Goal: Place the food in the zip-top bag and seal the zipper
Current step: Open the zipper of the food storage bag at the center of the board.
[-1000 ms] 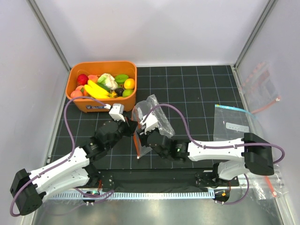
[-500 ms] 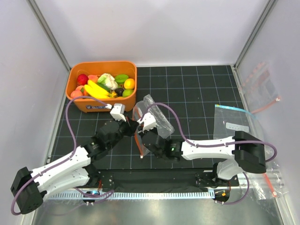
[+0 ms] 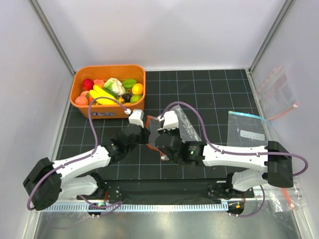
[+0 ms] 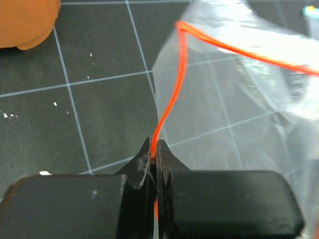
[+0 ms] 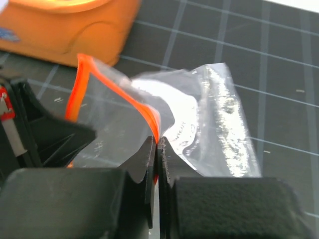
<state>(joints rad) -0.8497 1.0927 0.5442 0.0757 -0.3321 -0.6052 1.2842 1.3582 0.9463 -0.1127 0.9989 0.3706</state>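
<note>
Jaws of the left gripper (image 4: 153,149) pressed together on the zipper (image 4: 172,84), the thin red-orange strip nipped right at the tips. Same for the right gripper (image 5: 155,144): clamped on that strip at another point along it. Nearly tip to tip in the top view, left beside right, holding the mouth of the zip-top bag (image 3: 183,124) up between them.

Beyond the right tips, the crinkly clear body trailing away and to the right over the black gridded mat (image 3: 214,94). Strip running roughly from one gripper across to the other, bowed and kinked rather than taut. Hard to tell how far the mouth gapes. Nothing inside yet, by the look of it.

Up and to the left of both grippers: the food (image 3: 109,89), all heaped in the orange basket (image 3: 107,68). Near the left gripper, farther from the right. Probably calls for the left to let go and fetch, the right to keep the mouth up.

Count: two arms, one held bag, one basket. Roughly ten toy pieces, too piled to number exactly, among them a banana (image 3: 102,94), a red apple (image 3: 88,83) and a cauliflower (image 3: 115,85). Well off past the right gripper, one flat clear bag with a light-blue top edge (image 3: 246,130).
</note>
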